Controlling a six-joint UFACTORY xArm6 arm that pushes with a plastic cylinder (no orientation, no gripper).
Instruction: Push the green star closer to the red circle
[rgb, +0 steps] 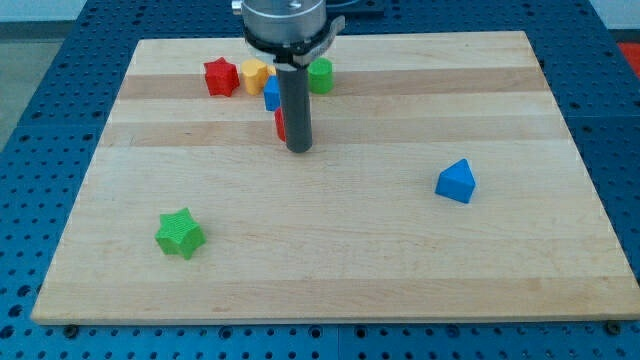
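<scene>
The green star (180, 233) lies near the view's bottom left of the wooden board (330, 250). A red block (281, 124), mostly hidden behind my rod, sits at the upper middle; its shape cannot be made out. My tip (299, 149) rests on the board right beside that red block, on its right side. The tip is far from the green star, up and to its right.
A red star (220, 77), a yellow block (254, 73), a blue block (271, 93) and a green block (320, 75) cluster near the view's top. A blue triangular block (456, 181) lies at the right.
</scene>
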